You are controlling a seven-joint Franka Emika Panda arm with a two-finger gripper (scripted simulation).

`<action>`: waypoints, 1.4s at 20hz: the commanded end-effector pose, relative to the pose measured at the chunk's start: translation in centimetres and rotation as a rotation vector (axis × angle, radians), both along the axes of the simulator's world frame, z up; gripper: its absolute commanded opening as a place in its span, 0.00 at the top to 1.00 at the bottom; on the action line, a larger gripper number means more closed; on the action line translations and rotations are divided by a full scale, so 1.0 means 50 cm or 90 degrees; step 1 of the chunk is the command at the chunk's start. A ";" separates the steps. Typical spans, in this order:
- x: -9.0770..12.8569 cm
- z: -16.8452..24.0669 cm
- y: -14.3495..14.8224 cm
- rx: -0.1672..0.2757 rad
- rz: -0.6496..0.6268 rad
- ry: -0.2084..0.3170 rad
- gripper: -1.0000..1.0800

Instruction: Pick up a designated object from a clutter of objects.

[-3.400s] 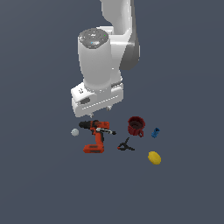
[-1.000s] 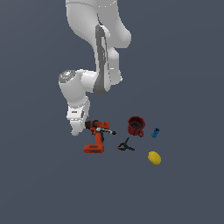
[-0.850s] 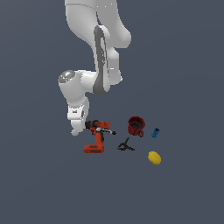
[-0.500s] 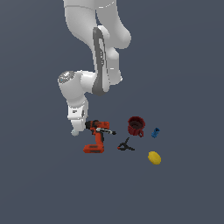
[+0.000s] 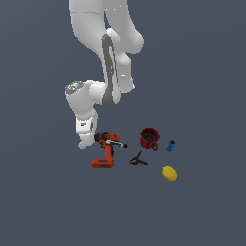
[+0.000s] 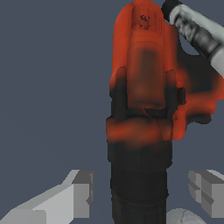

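The white arm (image 5: 108,57) comes down from the top of the exterior view, folds at a grey-banded elbow and drops its wrist nearly straight down over the end of the clutter on the exterior view's left. The jaws (image 6: 144,192) stand open: in the wrist view one grey fingertip (image 6: 81,192) sits on one side of the drill's black chuck and the other on the far side, each with a clear gap to it, so nothing is held. In the exterior view the jaws (image 5: 86,142) hang low at the chuck end of the drill, and whether they touch the desk cannot be told.

The red-orange drill (image 5: 106,150) lies on its side on the dark grey desk (image 5: 202,206), its blocky battery base toward the viewer and its black chuck (image 6: 139,188) toward the wrist. A black-and-white marker (image 6: 197,33) lies against the drill's rear end. A grey ball (image 6: 183,216) shows just beside the chuck.

Toward the exterior view's right come the black clamp (image 5: 138,161) just beside the drill, the dark red mug (image 5: 149,138) behind it, the small blue piece (image 5: 170,145) past the mug, and the yellow lemon (image 5: 169,173) nearest the viewer, apart from the rest.
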State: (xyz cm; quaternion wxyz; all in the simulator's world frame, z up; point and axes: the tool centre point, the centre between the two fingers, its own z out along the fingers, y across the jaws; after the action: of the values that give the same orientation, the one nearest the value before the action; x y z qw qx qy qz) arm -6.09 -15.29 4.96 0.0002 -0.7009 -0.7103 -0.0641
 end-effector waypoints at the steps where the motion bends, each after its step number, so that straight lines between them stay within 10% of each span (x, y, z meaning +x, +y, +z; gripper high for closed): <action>1: 0.000 -0.018 0.002 0.000 0.001 0.000 0.19; 7: 0.003 -0.036 0.004 0.000 0.001 0.000 0.19; 8: 0.003 -0.036 0.004 0.000 0.001 0.000 1.00; 28: -0.005 0.010 -0.002 -0.001 0.002 -0.001 1.00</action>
State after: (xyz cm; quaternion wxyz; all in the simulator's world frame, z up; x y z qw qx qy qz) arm -6.44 -15.20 4.64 0.0030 -0.6999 -0.7114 -0.0629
